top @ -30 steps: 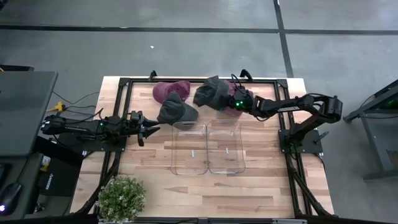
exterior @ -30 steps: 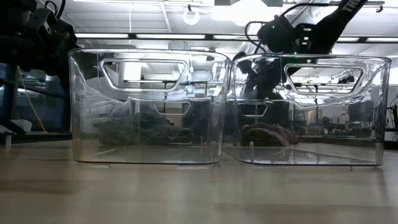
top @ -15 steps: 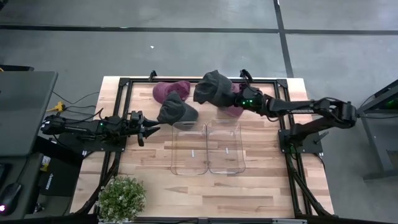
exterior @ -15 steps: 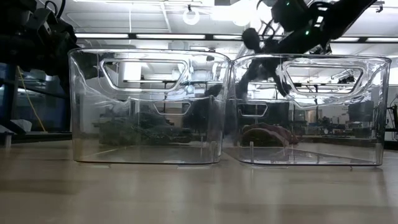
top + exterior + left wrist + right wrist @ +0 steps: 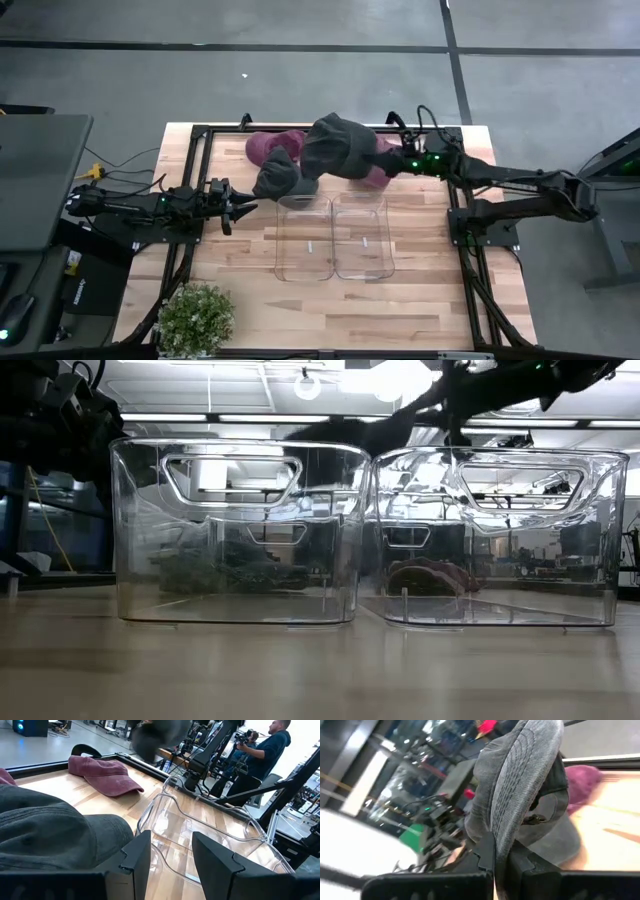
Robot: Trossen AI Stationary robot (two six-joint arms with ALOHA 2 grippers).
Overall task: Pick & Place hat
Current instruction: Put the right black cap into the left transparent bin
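Looking down, high view: the right gripper (image 5: 392,162) holds a dark grey hat (image 5: 335,145) lifted above the far edge of the bench (image 5: 430,280), its arm stretched in from the bench's right side.
Second grey hat (image 5: 282,177): lies on the bench just past the far edge of the left clear bin (image 5: 304,238), partly under the lifted hat.
Maroon hats: one maroon cap (image 5: 272,145) lies near the far edge, left of centre; another maroon hat (image 5: 376,170) shows under the right gripper.
Bins: the left clear bin and the right clear bin (image 5: 362,236) stand side by side, touching, at mid-bench.
Left gripper (image 5: 243,206): held above the bench at the left edge, fingers spread with nothing between them, pointing at the second grey hat.
Plant (image 5: 195,318): near corner, left side.
Low view: both bins fill the middle; the right arm and a dark shape cross above their rims.
Left wrist view: fingers (image 5: 137,857) apart, the grey hat close by, the maroon cap and a bin rim beyond; a person (image 5: 260,757) stands past the bench.
Right wrist view: fingers (image 5: 487,851) pinch the hat's grey fabric.
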